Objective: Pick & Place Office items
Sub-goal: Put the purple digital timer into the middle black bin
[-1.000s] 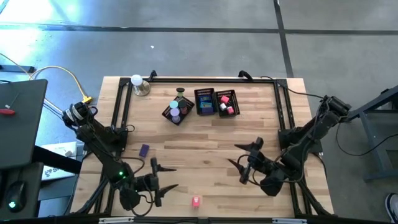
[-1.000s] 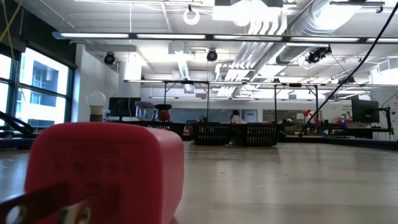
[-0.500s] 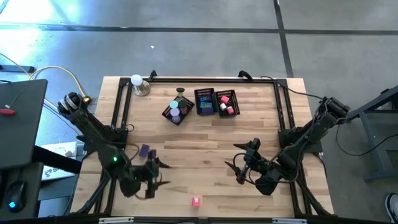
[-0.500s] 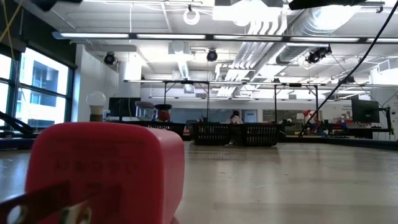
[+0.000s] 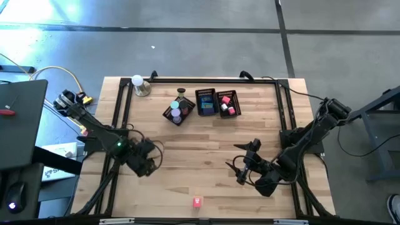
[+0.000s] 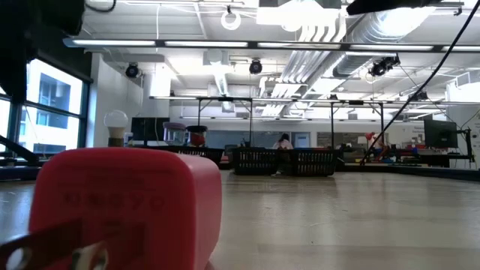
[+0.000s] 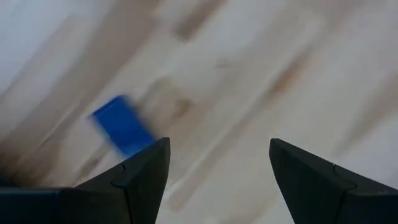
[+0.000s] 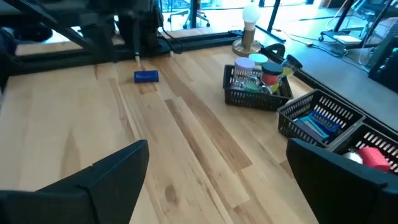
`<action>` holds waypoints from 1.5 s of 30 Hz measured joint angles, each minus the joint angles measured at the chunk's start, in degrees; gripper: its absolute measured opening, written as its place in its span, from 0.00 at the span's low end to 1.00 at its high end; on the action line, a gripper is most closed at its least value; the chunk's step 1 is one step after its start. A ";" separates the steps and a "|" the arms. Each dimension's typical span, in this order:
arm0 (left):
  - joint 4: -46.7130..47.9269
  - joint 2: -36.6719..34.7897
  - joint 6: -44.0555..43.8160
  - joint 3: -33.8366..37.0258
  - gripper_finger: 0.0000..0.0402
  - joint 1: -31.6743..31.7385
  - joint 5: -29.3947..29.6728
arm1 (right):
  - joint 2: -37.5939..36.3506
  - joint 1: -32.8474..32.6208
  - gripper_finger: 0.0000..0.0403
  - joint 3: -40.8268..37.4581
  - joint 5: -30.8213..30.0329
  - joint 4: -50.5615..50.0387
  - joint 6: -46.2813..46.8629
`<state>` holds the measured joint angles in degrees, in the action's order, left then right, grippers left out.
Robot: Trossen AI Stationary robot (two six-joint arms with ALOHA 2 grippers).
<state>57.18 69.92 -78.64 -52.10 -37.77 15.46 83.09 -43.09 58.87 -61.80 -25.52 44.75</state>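
Left gripper (image 5: 147, 157) over left part of light wooden tabletop (image 5: 206, 137), pointing down; jaws apart, nothing between them. In left wrist view, small flat blue rectangular block (image 7: 122, 126) lies on wood just ahead of one dark finger (image 7: 134, 180), not touching as far as visible. Same block seen from right wrist view (image 8: 146, 76), flat on table below left arm. In high view block hidden under left gripper.

Right gripper (image 5: 240, 169) well above right-centre of table, jaws wide apart, empty.

Small pink-red block (image 5: 197, 202) alone near front edge, approx. midway between arms; fills foreground of low view (image 6: 124, 206).

At back-centre, three black mesh baskets in a row: left basket (image 5: 177, 111) w/ purple, teal and red short cylinders; middle basket (image 5: 205, 102) w/ blue items; right basket (image 5: 228, 103) w/ pink and red pieces. White ball on metal base (image 5: 139, 84) at back-left corner.
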 joint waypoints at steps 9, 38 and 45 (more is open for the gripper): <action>3.46 0.03 -6.77 0.00 0.67 1.08 -0.41 | 4.01 3.20 0.92 0.00 -0.13 0.38 -0.21; -1.13 -0.07 -4.74 12.80 0.67 11.87 -10.19 | 4.44 4.58 0.92 0.00 9.35 6.53 -0.92; -4.40 -0.07 -2.50 15.68 0.67 16.10 -12.67 | 4.44 4.58 0.92 0.00 9.55 6.51 -1.48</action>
<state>52.78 69.84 -81.14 -36.41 -21.67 2.79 87.53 -38.50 58.87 -52.25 -19.00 43.27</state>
